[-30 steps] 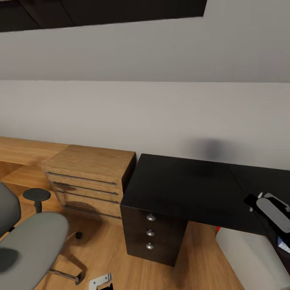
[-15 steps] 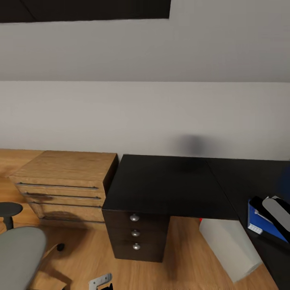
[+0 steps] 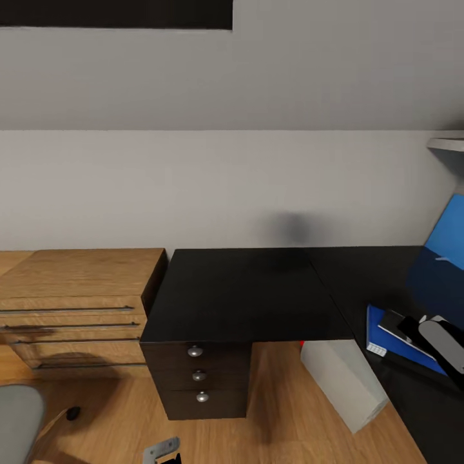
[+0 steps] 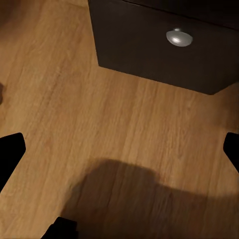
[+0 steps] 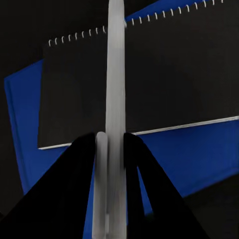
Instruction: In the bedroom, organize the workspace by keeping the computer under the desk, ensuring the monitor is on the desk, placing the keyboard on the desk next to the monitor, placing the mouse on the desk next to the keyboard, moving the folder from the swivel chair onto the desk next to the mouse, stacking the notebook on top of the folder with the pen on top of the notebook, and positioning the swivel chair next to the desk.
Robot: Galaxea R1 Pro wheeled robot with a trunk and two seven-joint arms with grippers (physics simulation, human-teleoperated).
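Between the right gripper's (image 5: pixel 110 149) dark fingers, at the lower middle of the right wrist view, the pen (image 5: pixel 115 89) is pinched, its long axis running straight up the frame. Directly beyond it lies the notebook (image 5: pixel 164 74), stacked on the folder (image 5: pixel 199 149), so the pen hangs right over its target; whether it touches the cover I cannot tell. At the lower right of the head view, the stack sits on the desk (image 3: pixel 245 290), with the computer (image 3: pixel 341 380) beneath. The left gripper (image 4: pixel 119 144) is spread wide over bare floor, far from the stack.
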